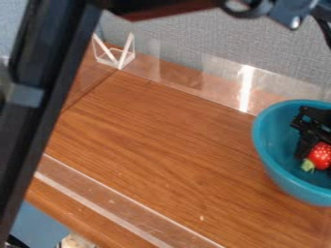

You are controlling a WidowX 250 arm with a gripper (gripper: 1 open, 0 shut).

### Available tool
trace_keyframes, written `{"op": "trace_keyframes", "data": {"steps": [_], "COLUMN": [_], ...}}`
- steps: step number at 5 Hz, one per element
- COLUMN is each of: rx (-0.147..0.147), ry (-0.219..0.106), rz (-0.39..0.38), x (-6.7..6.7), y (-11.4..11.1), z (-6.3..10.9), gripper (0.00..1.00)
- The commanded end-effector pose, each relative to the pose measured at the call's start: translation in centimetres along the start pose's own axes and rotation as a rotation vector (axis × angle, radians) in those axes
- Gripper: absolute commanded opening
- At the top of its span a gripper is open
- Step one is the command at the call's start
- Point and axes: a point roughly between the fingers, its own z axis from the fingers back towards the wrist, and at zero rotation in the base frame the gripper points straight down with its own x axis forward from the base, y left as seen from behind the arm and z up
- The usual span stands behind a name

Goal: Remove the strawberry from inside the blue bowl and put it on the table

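At the frame's right edge, the black gripper (315, 136) is seen lowered into the blue bowl (274, 145), pointing down. Its jaws appear partly closed around the strawberry (319, 154), though contact cannot be confirmed. A dark arm section is blurred across the left foreground above the table (142, 126).

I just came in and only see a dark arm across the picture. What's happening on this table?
A robot arm is reaching down into the blue bowl at the right edge of the wooden table. Its black gripper sits inside the bowl, right at the red strawberry. Whether the jaws actually grip the strawberry is not clear from this view. The strawberry is not yet out of the bowl. The dark shape across the left of the picture is blurred and too close to identify.
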Motion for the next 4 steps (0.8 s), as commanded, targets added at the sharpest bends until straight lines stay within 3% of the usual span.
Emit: {"op": "trace_keyframes", "data": {"steps": [1,3,4], "rx": [-0.035,-0.04,-0.031], "ry": [-0.053,-0.071,-0.093], "rz": [0.057,0.046,0.068], "x": [1.4,1.4,1.0], "y": [0.1,1.5,2.2], "z": [1.9,2.7,4.1], "gripper": [0.0,0.0,0.0]}}
